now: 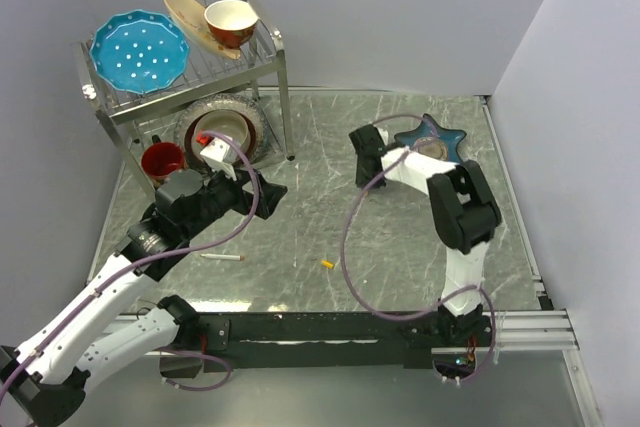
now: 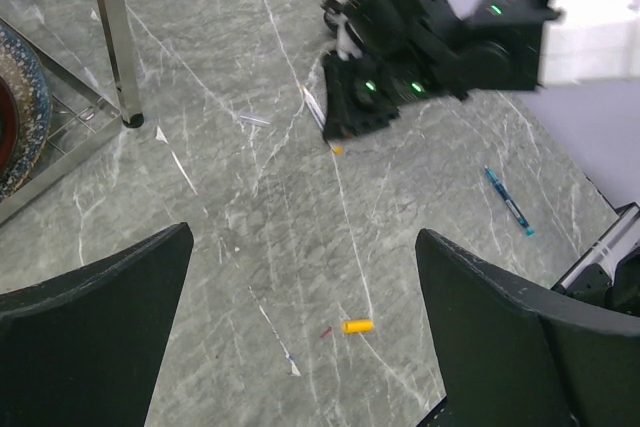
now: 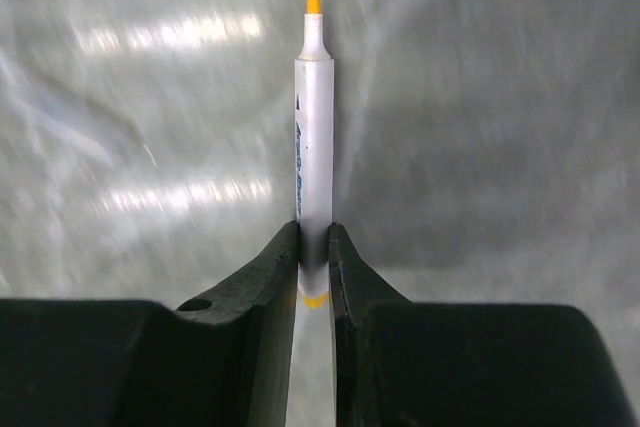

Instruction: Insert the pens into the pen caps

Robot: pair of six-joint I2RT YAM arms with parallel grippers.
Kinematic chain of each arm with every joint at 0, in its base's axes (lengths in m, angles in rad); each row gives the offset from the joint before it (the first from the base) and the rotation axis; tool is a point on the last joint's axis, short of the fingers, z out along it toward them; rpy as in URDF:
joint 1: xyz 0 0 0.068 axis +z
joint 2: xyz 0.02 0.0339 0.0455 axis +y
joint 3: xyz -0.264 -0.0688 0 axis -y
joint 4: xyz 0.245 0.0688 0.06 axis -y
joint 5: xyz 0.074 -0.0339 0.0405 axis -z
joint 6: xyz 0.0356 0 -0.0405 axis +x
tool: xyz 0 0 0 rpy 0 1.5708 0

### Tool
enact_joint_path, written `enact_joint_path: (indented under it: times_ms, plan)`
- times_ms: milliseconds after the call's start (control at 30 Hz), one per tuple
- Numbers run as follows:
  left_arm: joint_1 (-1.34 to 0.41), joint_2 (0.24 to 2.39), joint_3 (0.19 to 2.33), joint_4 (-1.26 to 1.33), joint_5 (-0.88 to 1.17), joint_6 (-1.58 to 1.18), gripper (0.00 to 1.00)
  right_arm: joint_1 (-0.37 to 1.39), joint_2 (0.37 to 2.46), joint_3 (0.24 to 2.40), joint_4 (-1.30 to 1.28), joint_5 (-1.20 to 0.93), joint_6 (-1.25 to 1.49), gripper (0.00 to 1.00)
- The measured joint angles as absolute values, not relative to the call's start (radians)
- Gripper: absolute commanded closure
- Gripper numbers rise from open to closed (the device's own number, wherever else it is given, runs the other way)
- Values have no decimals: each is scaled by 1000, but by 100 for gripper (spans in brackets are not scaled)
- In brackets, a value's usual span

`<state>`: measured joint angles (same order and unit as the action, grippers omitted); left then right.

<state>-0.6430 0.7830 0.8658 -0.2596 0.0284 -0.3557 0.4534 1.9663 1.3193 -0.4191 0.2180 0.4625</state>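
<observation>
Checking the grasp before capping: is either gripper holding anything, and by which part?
The right gripper pinches the white orange-tipped pen near its rear end, tip pointing away. The left gripper is open and empty.

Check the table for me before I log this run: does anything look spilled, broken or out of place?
Nothing spilled or broken. The orange cap lies loose on the table, apart from the orange-tipped pen clamped in the right gripper; a blue pen lies alone.
</observation>
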Motion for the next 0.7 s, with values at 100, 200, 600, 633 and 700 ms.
enact_joint_path:
  times_ms: [100, 200, 600, 633, 700]
  plan:
    - [-643, 785, 867, -269, 22, -378, 4, 477, 1853, 1163, -385, 214, 471, 85]
    - [-643, 797, 872, -275, 35, -451, 12, 516, 1729, 1007, -342, 201, 486, 86]
    - [-673, 966, 782, -107, 144, -739, 25, 745, 1208, 660, -139, 155, 599, 87]
    - [-681, 994, 780, -94, 144, -748, 25, 765, 1166, 648, -119, 152, 613, 87]
    - [-699, 1039, 780, -70, 143, -758, 25, 797, 1112, 634, -93, 144, 633, 88]
